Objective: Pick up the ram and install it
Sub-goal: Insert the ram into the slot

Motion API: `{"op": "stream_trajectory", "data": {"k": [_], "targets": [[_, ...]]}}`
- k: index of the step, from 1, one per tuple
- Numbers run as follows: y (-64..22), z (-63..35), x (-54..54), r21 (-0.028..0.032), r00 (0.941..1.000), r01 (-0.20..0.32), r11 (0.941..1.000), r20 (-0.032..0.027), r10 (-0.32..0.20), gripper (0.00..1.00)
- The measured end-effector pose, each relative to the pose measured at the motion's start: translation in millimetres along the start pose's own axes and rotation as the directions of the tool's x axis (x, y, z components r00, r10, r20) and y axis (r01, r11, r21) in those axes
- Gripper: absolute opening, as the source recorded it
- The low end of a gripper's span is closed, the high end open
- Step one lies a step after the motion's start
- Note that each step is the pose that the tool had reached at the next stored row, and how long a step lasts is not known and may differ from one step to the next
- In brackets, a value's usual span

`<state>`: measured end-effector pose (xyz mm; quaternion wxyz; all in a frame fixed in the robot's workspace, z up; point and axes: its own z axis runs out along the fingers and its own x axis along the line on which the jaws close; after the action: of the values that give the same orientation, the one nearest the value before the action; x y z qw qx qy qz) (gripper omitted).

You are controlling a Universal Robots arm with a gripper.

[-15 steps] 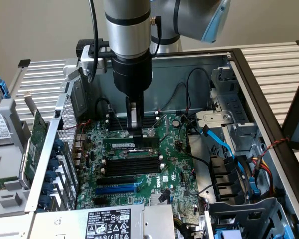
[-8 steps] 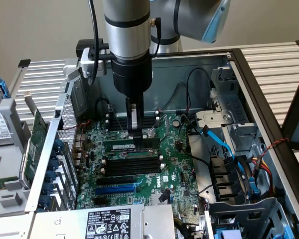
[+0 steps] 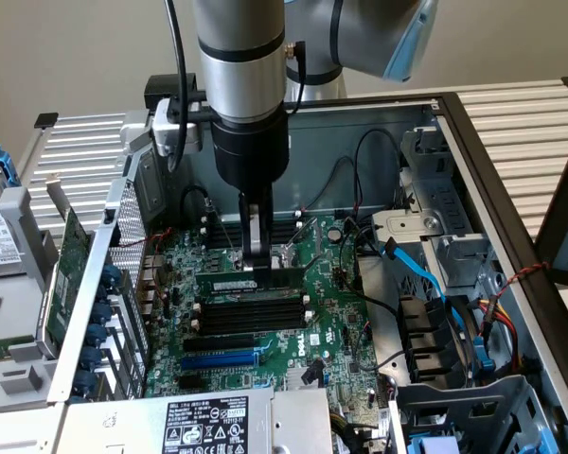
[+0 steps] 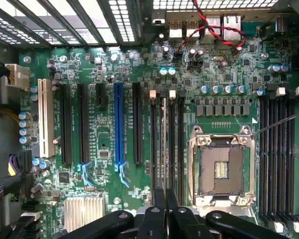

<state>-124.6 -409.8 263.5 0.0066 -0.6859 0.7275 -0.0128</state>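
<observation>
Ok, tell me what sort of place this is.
Probably a robot workbench for computer assembly: an open computer case on a slatted table, motherboard exposed, robot arm reaching in.

The tool (image 4: 165, 195) has its fingers pinched on the ram (image 4: 163, 144), which stands edge-on among the black memory slots (image 4: 181, 149). The open processor socket (image 4: 221, 169) lies just beside the tool.

The motherboard (image 3: 327, 317) lies open from above around the claw (image 3: 257, 267) clamped on the ram (image 3: 232, 284), while the upright expansion card (image 3: 71, 260) hems the exterior view's left and cables (image 3: 422, 271) and drive cage (image 3: 434, 203) crowd its right.
</observation>
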Motion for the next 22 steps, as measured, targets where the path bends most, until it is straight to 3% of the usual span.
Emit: {"op": "stream_trajectory", "data": {"k": [22], "targets": [[1.7,11.2,0.7,0.0021,0.9994,0.035,0.9994,0.0009,-0.035,0.12]]}}
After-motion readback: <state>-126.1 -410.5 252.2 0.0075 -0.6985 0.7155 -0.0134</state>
